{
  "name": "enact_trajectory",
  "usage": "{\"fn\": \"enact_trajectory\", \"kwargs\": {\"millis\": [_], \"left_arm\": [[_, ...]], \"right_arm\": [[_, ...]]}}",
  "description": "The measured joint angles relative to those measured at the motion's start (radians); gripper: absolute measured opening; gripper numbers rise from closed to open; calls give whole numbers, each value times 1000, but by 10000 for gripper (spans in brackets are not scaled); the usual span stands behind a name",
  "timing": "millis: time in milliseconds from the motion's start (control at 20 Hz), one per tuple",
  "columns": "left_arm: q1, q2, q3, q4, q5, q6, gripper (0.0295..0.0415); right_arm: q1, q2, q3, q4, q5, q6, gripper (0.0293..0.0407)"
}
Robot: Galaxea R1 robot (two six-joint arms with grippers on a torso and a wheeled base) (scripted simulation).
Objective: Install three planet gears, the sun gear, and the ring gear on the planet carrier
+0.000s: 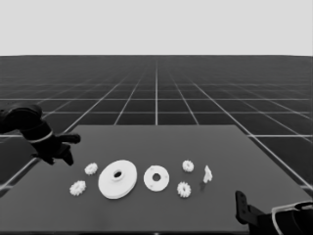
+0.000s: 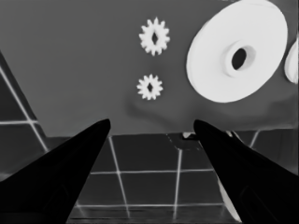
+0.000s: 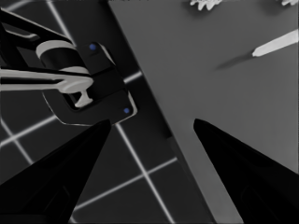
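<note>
The larger round part (image 1: 117,178), the ring gear with a raised hub, lies flat on the table's left half. The smaller round part (image 1: 156,178), the planet carrier, lies just right of it with nothing on it. Two planet gears (image 1: 91,168) (image 1: 78,187) lie left of the larger part; two more gears (image 1: 188,166) (image 1: 184,189) lie right of the smaller one. My left gripper (image 1: 72,148) hangs open over the table's left end, apart from every part. The left wrist view shows the open left gripper (image 2: 152,126), two gears (image 2: 154,36) (image 2: 149,87) and the larger part (image 2: 233,51). My right gripper (image 1: 240,208) waits open at the lower right.
A thin white piece (image 1: 208,174) stands tilted at the right of the row, also seen in the right wrist view (image 3: 275,44). Dark machinery with blue lights (image 3: 84,84) sits past the table's near right corner. The table's front edge (image 1: 156,231) runs close below the parts.
</note>
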Motion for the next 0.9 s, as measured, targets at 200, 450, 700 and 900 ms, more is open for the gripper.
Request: {"fn": "enact_trajectory", "kwargs": {"millis": [200, 450, 700, 900], "left_arm": [[180, 18, -46, 131, -120, -10, 385], [462, 114, -213, 306, -300, 13, 385], [473, 121, -231, 312, -310, 17, 349], [476, 123, -234, 314, -312, 17, 312]], "right_arm": [[0, 0, 0, 0, 0, 0, 385], [0, 0, 0, 0, 0, 0, 385], [0, 0, 0, 0, 0, 0, 385], [0, 0, 0, 0, 0, 0, 385]]}}
